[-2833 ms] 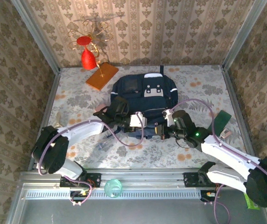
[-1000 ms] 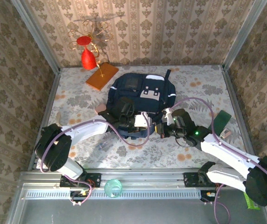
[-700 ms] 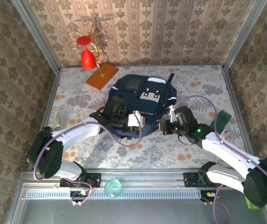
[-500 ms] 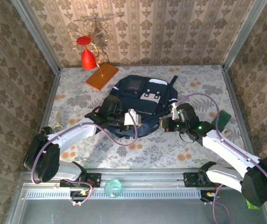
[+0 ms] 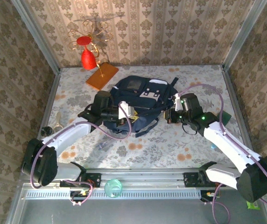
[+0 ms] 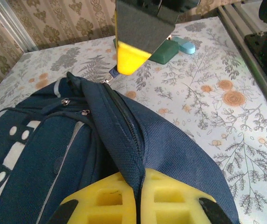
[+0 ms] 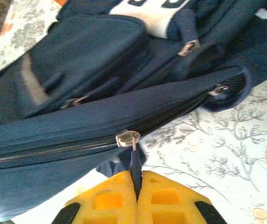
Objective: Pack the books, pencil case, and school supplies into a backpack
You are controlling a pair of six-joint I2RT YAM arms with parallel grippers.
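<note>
Backpack (image 5: 145, 103), navy with pale stripes and a grey-white patch, lies flat in the middle of the flowered worktop (image 5: 171, 140), pinched from either side by the two tools. Nearest the arm bases, on the near side of the left tool (image 6: 139, 182), a few small clear stationery pieces (image 5: 101, 145) lie on bare worktop. The left tool's yellow fingers (image 6: 101, 200) are pressed together on the backpack's zippered seam, and a ridge of navy fabric rises from between them. In the left wrist view, the zip line runs straight away from this tool to the yellow tip of the other one. The right tool (image 7: 136, 184) is likewise closed tight, gripping the dark zipper pull (image 7: 134, 161) that hangs from the metal slider (image 7: 126, 138) on the bag's edge. Past the right tool, on the side away from the left one, a dark green block (image 6: 168, 52) lies flat with a pale blue piece (image 6: 188, 45) just beside it. Farthest off, beyond the backpack from both tools, an orange slab (image 5: 101, 76) lies near the back wall. A red goblet-shaped ornament (image 5: 87, 58) with gold wire stands just behind it.
</note>
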